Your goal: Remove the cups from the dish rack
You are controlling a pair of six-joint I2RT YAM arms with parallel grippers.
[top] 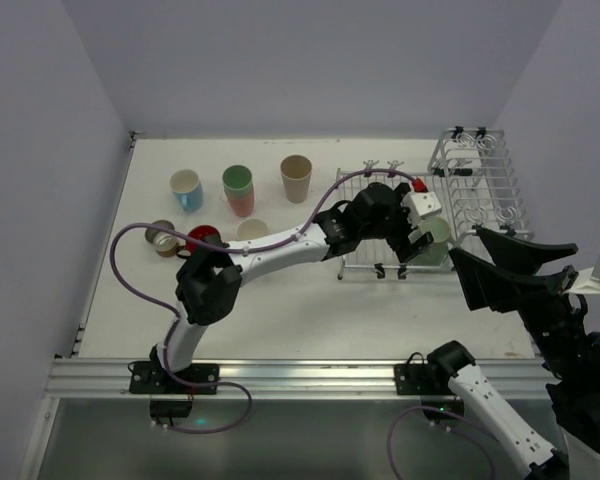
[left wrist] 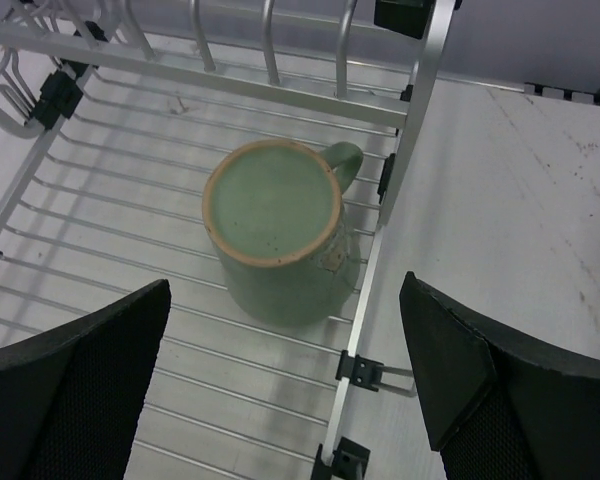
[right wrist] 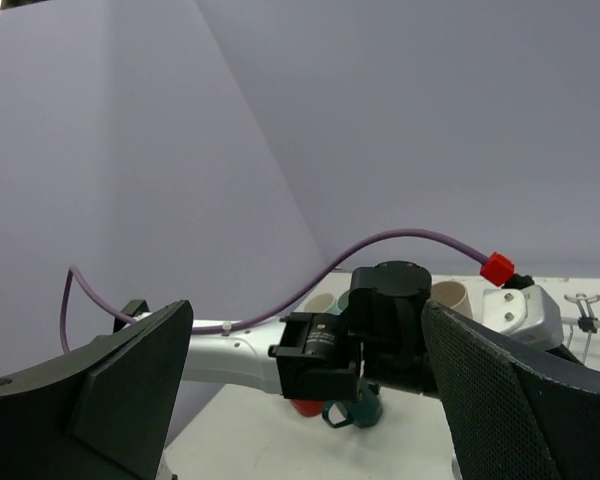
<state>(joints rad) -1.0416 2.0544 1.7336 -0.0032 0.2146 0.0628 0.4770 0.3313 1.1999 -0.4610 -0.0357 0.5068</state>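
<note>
Left wrist view showed the left gripper point(left wrist: 285, 300) with its 2 fingers spread wide above a sage green mug point(left wrist: 275, 230), touching neither. The mug stood upside down on the flat grid of the dish rack point(left wrist: 100, 200), just beside its side rail. In the top view, a light blue mug point(top: 187, 188), a pink tumbler point(top: 238, 190) and a beige tumbler point(top: 296, 177) stood in a row on the table point(top: 280, 310), left of the rack. The right gripper point(right wrist: 305, 320) hung raised, fingers apart.
</note>
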